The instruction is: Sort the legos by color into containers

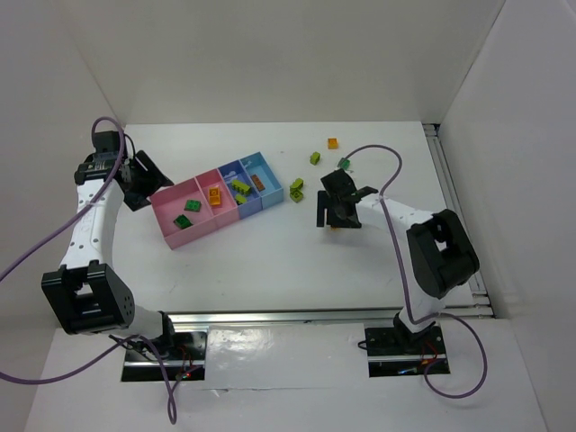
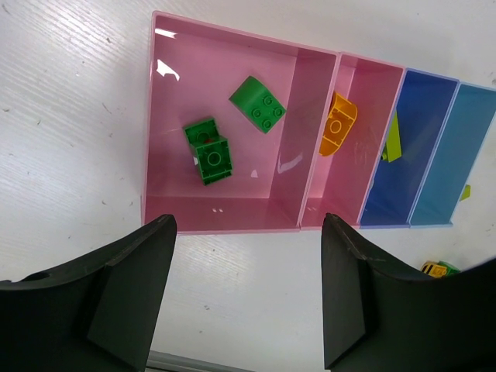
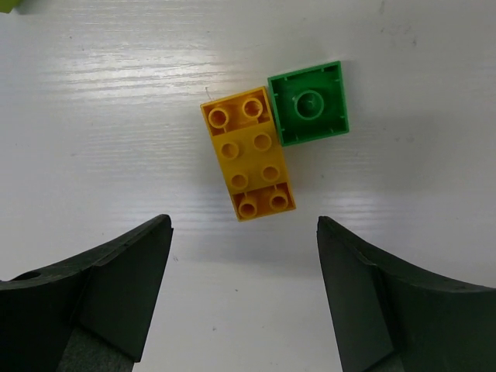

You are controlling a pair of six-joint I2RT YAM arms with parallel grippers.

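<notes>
Right claw (image 3: 244, 260) spread and empty, angled down at an orange lego (image 3: 248, 153) touching a green lego (image 3: 310, 103) on the bench (image 3: 93, 116). Left arm (image 1: 85, 225) stretched forward, left claw (image 2: 248, 263) spread, hovering near the containers (image 2: 167, 116) at their pink end, other green legos (image 2: 258, 105) inside.

Both arms extended, the left gripper (image 1: 148, 187) angled down at far left, the right gripper (image 1: 339, 214) right of centre, each with jaws spread wide and empty.

Light: bright, even, from above | Shadows: faint, thrown on counter (image 1: 270, 270) | Glare: seen on pink bin (image 2: 166, 70) | Focus: wrist views rendered sharp
</notes>
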